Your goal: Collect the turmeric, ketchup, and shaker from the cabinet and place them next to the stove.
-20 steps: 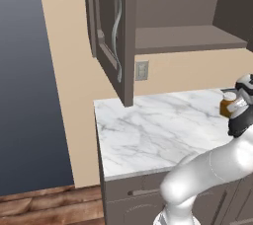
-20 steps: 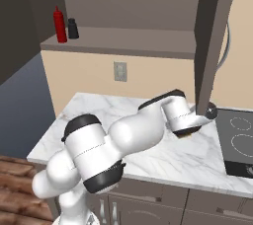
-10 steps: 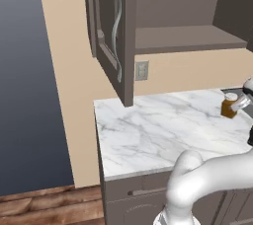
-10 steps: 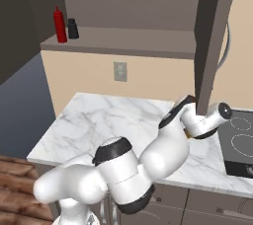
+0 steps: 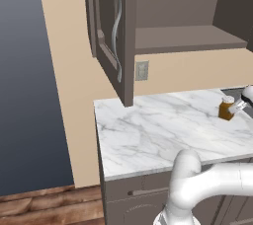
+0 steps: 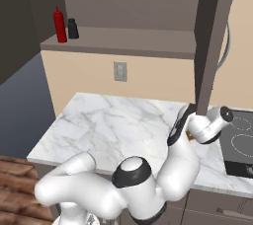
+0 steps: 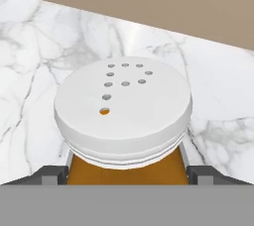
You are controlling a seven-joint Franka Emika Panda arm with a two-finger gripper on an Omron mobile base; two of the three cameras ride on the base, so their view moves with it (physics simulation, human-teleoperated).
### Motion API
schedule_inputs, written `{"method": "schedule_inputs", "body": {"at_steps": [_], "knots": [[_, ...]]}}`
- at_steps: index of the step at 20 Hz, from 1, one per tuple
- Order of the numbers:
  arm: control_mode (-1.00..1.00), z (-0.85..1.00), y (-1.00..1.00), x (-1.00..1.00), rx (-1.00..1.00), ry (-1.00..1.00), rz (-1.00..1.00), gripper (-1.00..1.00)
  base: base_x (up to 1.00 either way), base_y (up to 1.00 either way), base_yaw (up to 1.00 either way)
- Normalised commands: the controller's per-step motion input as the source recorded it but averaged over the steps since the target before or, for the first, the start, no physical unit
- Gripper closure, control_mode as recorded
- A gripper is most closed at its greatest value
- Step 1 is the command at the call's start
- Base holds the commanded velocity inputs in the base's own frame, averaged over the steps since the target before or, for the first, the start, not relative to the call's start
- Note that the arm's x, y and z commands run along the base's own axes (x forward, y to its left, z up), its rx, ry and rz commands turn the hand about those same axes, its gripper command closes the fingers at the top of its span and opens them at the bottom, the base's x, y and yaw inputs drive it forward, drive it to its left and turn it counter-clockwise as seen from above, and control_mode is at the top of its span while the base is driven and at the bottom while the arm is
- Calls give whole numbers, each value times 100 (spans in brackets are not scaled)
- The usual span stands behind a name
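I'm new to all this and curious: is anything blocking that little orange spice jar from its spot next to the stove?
Nothing visible does. The turmeric already stands upright on the marble counter, near the stove. The gripper is right at the jar, its fingertips either side with jaws wide.

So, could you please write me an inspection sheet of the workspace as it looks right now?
Surface: white marble counter, bare apart from one jar.
Job's things: turmeric upright on the counter beside the stove; ketchup and a small dark shaker side by side on the cabinet shelf.
Clutter: nothing seen.
Grippers: gripper open, a fingertip on each side of the turmeric; contact cannot be told.
Cables: nothing seen.
Surroundings: cabinet door open, wall outlet below the shelf, wooden floor.
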Motion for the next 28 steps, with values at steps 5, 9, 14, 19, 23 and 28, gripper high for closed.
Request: {"method": "schedule_inputs", "body": {"at_steps": [5,9,14,19,23,28], "knots": [[-100,-19,-19,19,1,0,0,100,0,0,0],[-100,-24,-13,14,0,0,0,-100,0,0,0],[-100,-11,-7,-7,1,-1,0,-100,0,0,0],[-100,0,0,-37,2,-8,1,-100,0,0,0],[-100,2,0,-40,3,-10,1,-100,0,0,0],[-100,24,0,-40,3,-11,0,-100,0,0,0]]}}
